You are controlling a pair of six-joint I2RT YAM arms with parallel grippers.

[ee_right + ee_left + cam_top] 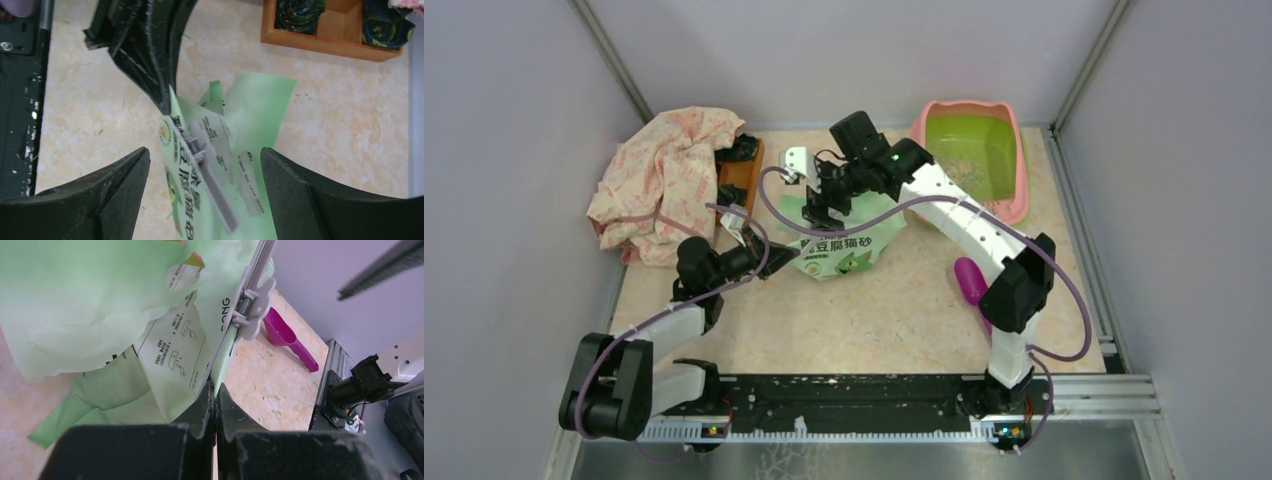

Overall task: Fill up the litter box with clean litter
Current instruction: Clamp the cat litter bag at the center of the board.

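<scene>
Bag [844,250] edge pinched in left hand [216,390]; right hand [204,152] hovers spread above.

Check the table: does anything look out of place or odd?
The grey clip is still clamped along the green bag's top edge, so nothing can likely pour out. A pink cloth lies crumpled over part of the wooden tray.

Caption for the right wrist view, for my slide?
Open right gripper above the light green printed bag, whose edge the left gripper pinches.

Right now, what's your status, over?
Left hand shut on the litter bag's edge. Right hand open over the clip. Far right, litter box holds barely any litter. Clip on bag may block pouring.
</scene>
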